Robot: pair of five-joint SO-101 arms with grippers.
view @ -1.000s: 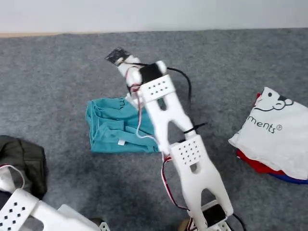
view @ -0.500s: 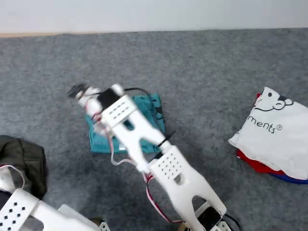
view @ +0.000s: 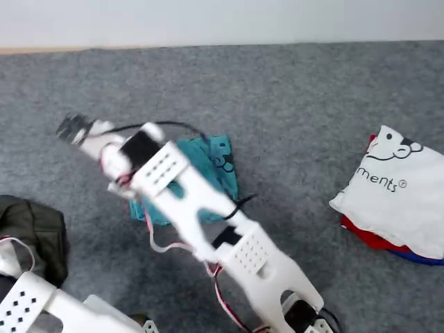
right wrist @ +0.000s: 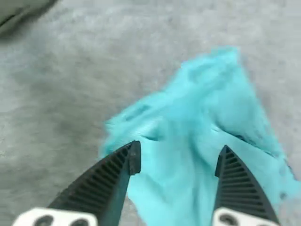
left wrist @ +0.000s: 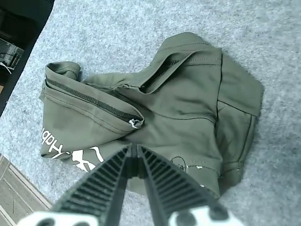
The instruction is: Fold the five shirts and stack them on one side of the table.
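Observation:
A teal shirt [view: 216,161] lies crumpled mid-table, partly under my right arm. My right gripper [view: 72,128] hangs over the shirt's left part. In the right wrist view the gripper [right wrist: 178,157] is open and empty, with the teal shirt [right wrist: 202,141] showing between and beyond its fingers. An olive shirt [view: 31,232] lies bunched at the left edge. My left gripper [left wrist: 133,151] is shut and holds nothing, well above the table by the olive shirt [left wrist: 188,108]. A white printed shirt [view: 399,187] tops a red and a blue one at the right edge.
Grey carpet [view: 305,97] covers the table. The left arm's white link [view: 24,298] sits at the front-left corner. In the left wrist view the table's edge [left wrist: 19,188] runs close beside the olive shirt.
My right arm has swung left, from behind the teal shirt across it to the shirt's left part. The teal shirt's right part now lies uncovered. The left arm has kept still.

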